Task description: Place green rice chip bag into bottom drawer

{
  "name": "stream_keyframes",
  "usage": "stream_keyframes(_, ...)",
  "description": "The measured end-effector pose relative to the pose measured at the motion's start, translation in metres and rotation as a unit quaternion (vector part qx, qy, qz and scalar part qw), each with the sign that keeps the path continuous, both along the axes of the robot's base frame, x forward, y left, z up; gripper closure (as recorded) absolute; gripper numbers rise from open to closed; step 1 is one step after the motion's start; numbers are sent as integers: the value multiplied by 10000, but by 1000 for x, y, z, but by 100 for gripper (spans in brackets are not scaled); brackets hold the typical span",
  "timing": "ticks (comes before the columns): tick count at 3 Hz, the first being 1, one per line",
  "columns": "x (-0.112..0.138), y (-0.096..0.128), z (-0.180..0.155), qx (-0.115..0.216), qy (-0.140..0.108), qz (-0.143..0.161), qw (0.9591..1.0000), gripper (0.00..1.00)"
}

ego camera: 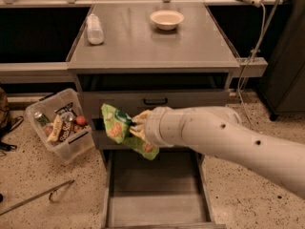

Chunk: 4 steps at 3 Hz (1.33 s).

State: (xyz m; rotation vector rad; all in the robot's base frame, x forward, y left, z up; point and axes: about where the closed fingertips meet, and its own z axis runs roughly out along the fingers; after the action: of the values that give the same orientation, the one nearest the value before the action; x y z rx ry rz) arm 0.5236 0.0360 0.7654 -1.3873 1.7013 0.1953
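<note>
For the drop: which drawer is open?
The bottom drawer, pulled out, floor showing; both upper ones are shut. The gripper holds the green rice chip bag above it.
</note>
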Motion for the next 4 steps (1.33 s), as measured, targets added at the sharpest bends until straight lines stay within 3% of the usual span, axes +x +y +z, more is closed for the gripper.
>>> stream_keyframes(1, -23, 3, -52, 77, 173, -131, 9997, 100)
stream_keyframes(2, -23, 3, -52, 77, 173, -131, 9997, 100)
stream_keyframes(3, -30, 0, -78, 6, 206, -100, 9997, 100)
stream_keyframes(4, -50, -28, -152, 29, 405, -203, 9990, 100)
